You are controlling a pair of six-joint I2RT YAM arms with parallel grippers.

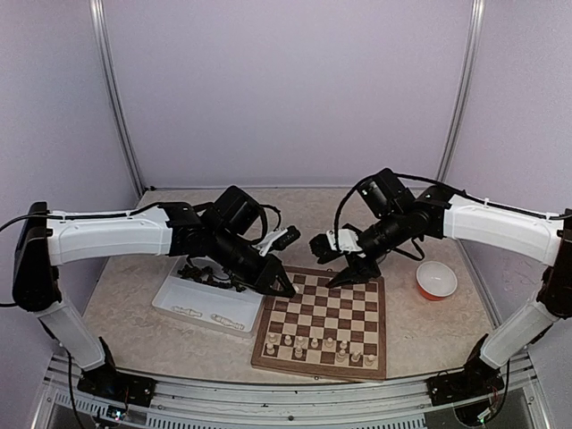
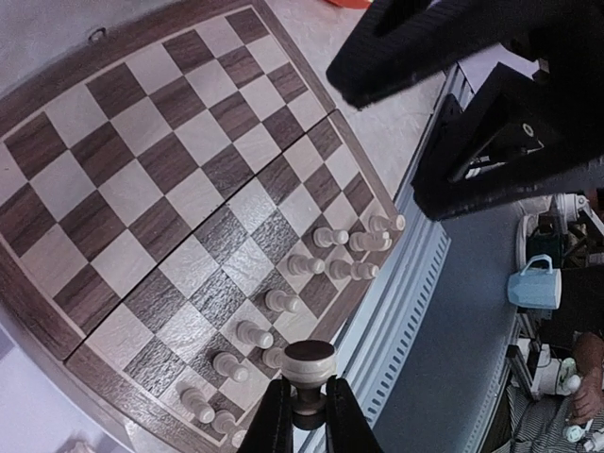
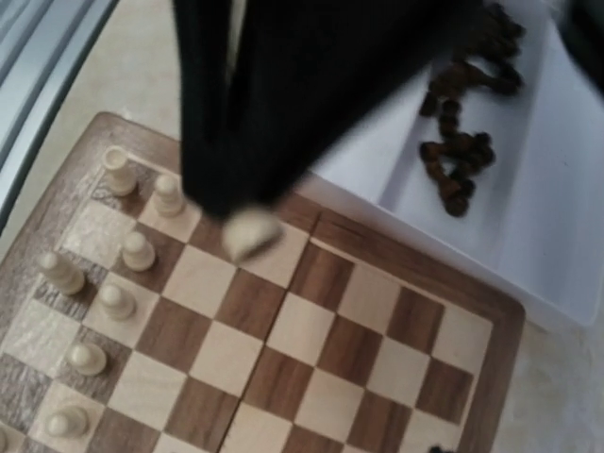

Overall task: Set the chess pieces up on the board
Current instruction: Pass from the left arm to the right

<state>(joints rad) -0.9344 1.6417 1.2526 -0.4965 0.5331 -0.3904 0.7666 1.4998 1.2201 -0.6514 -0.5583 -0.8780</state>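
The board [image 1: 326, 313] lies between the arms, with several cream chess pieces [image 1: 322, 344] standing in its two near rows. My left gripper [image 1: 284, 288] hangs over the board's far left corner. In the left wrist view the left gripper [image 2: 310, 401] is shut on a cream piece [image 2: 310, 363] whose dark underside faces the camera. The right wrist view shows that cream piece [image 3: 250, 231] blurred above a square near the tray side. My right gripper [image 1: 350, 275] hovers over the far edge, its fingers [image 2: 406, 47] apart with nothing between them.
A white divided tray [image 1: 179, 302] sits left of the board, holding dark pieces [image 3: 458, 160] in the far compartment and a few cream ones [image 1: 210, 315] nearer. A red bowl [image 1: 436, 280] stands right of the board. The metal table rail [image 2: 415, 283] runs along the near edge.
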